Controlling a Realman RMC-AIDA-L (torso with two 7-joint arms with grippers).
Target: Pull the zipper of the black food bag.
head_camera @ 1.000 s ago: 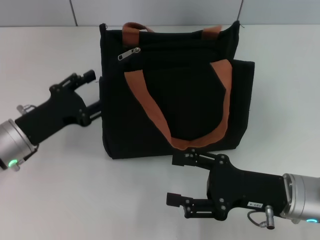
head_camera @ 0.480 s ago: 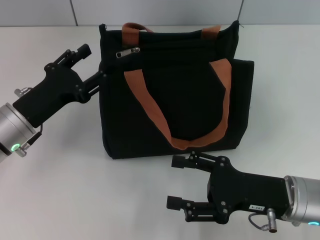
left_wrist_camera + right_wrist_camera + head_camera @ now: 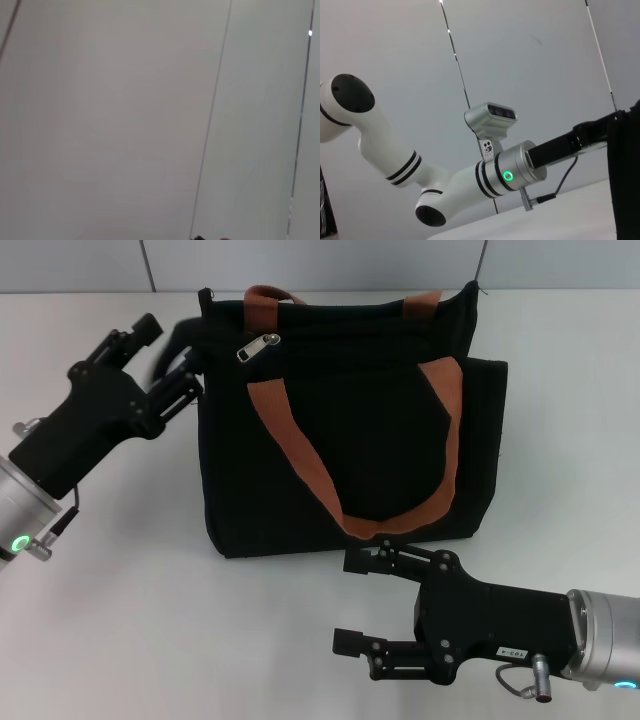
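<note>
The desk (image 3: 120, 620) is white and carries everything here. The black food bag (image 3: 350, 430) lies flat on it, broad face up and opening turned away from the robot, which leaves the zip line near the bag's far edge exposed to a reach from above or from the side. One orange-brown strap handle (image 3: 350, 510) loops across the bag's face towards its near edge; the other strap handle (image 3: 275, 292) pokes out past the far edge.

The left tool (image 3: 165, 365) is just beside the bag's far left corner, its fingers (image 3: 135, 335) spread apart and pointing towards the bag. It appears to be lined up for a grip on the black fabric there, since that corner is the end where the pull sits. Whether the lower finger touches the fabric I cannot tell. The left wrist view shows only blank wall panels.

The right tool (image 3: 350, 600) hangs off the bag's near edge, its fingers spread with nothing between them. The upper finger is just beside the bag's near edge; judging by its distance from the zip, this arm is idle or waiting to steady the bag.

The zipper (image 3: 258, 346), a small silver tab, lies tilted on the bag's face near the far left corner, a little inside from the left tool and not yet gripped.
</note>
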